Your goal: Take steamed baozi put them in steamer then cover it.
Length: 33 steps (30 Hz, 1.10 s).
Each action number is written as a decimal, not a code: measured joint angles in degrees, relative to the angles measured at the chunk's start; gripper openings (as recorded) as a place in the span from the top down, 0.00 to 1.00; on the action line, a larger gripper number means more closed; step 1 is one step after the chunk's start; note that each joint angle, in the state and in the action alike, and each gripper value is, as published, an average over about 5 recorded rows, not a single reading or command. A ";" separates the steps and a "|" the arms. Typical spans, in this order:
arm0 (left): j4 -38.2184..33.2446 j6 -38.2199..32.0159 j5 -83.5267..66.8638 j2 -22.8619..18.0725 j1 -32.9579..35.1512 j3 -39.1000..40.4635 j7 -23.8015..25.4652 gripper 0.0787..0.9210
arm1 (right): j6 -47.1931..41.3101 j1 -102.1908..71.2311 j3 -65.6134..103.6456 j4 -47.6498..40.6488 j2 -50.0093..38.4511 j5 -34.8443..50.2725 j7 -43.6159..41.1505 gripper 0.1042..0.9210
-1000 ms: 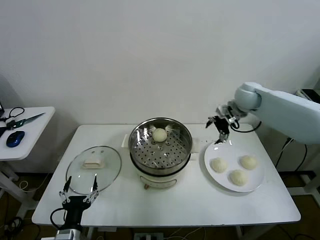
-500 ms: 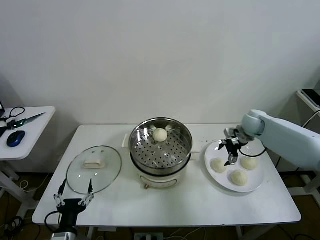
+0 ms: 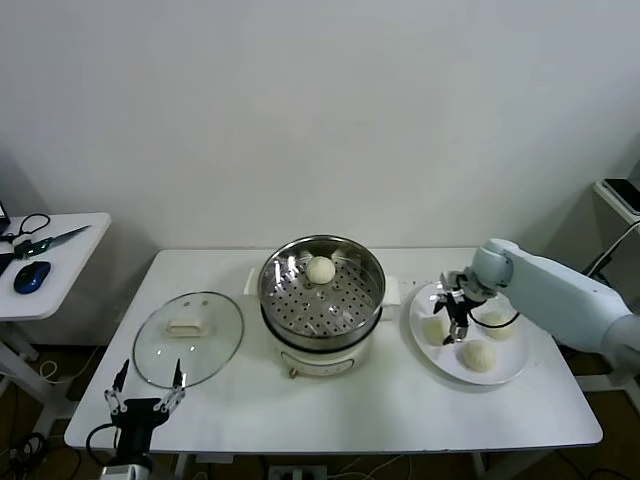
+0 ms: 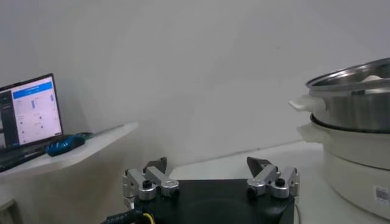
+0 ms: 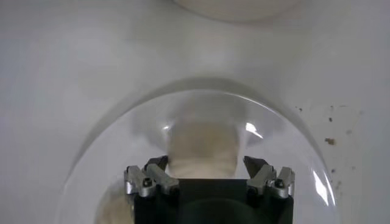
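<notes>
The steamer [image 3: 321, 300] stands mid-table with one baozi [image 3: 320, 269] on its perforated tray. Three more baozi lie on a white plate [image 3: 516, 351] at the right: one at the left [image 3: 433, 331], one behind [image 3: 498, 323], one in front [image 3: 478, 354]. My right gripper [image 3: 452, 320] is open and low over the left one. In the right wrist view that baozi [image 5: 202, 146] sits between the spread fingertips of the right gripper [image 5: 206, 162]. The cover [image 3: 188, 338] lies flat left of the steamer. My left gripper [image 3: 141, 396] is open and empty at the table's front left edge.
A side table [image 3: 70, 255] at the far left holds scissors [image 3: 45, 241] and a blue mouse [image 3: 30, 277]. The left wrist view shows the steamer's side [image 4: 359, 106], a laptop [image 4: 29, 115] and the mouse [image 4: 64, 145]. The wall stands close behind the table.
My right gripper has come forward and down from behind the plate onto the left baozi. My left gripper has sunk a little at the table's front edge.
</notes>
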 measured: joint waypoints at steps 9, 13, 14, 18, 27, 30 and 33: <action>0.13 0.02 0.12 -0.08 -0.09 0.06 0.00 0.12 | 0.46 -0.23 0.60 -1.08 0.53 -0.10 -0.39 0.27; 0.03 0.03 0.16 -0.08 -0.04 0.06 0.00 0.12 | 0.43 0.47 0.05 -0.86 0.21 0.41 -0.38 0.28; 0.01 0.03 0.16 -0.08 -0.01 0.08 0.00 0.12 | 0.41 0.85 -0.22 -0.71 0.05 0.66 -0.37 0.28; -0.09 0.03 0.16 -0.08 0.08 0.22 0.00 0.12 | 0.27 3.43 -1.63 0.10 -0.68 2.29 -0.42 0.28; -0.42 0.16 0.30 -0.08 0.03 1.16 0.12 0.12 | -0.40 15.54 -9.26 2.63 0.15 11.43 -0.67 0.28; -0.48 0.15 0.58 -0.08 0.03 1.59 0.13 0.12 | -0.95 20.97 -12.87 3.49 1.35 15.94 -0.67 0.27; -0.75 0.17 0.92 -0.08 0.00 2.01 0.17 0.12 | -1.73 26.19 -16.21 4.31 3.04 20.82 -0.48 0.27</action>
